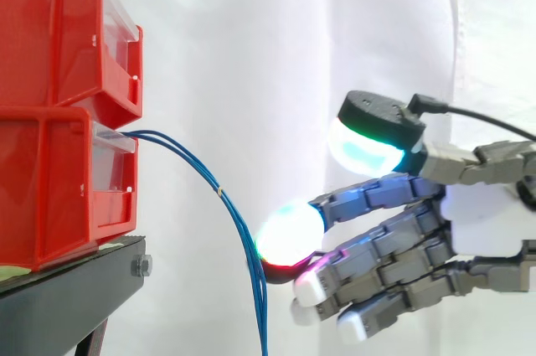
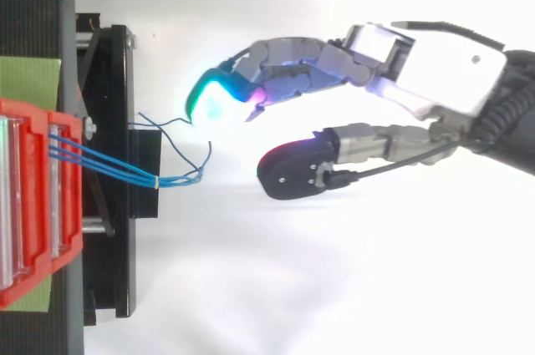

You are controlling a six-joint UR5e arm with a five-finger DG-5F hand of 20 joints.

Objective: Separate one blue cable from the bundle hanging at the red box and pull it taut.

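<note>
Two red bins [image 1: 59, 38] are sitting stacked at the left of the side view, on a black stand [image 1: 75, 289], with a white curtain [image 1: 251, 38] hanging behind them. You are looking at a bundle of thin blue cables [image 1: 262, 314] coming out of the front of the lower bin [image 1: 50, 188]. The cables are arcing out to the right and then dropping straight down past the bottom edge of the view. A small pale tie [image 2: 157, 180] is binding them together partway along, just beyond the edge of the stand.

Your hand [image 1: 486, 214] is reaching in from the right with its fingers stretched out toward the bins and only gently bent. It is standing open and gripping nothing. The thumb [image 1: 368, 142] is lifted well above the fingers, its pad glowing cyan and green. The leading fingertip [image 1: 289, 234] is glowing white with a red underside and is sitting right at the hanging part of the bundle, below the tie. Contact looks likely, but you cannot be sure of it from here.

From above, one strand [image 2: 167, 120] is splaying away from the tied group and running toward that glowing fingertip [image 2: 217, 100]. The thumb [image 2: 288, 171] is hovering apart from the cables, to the right of them.
</note>
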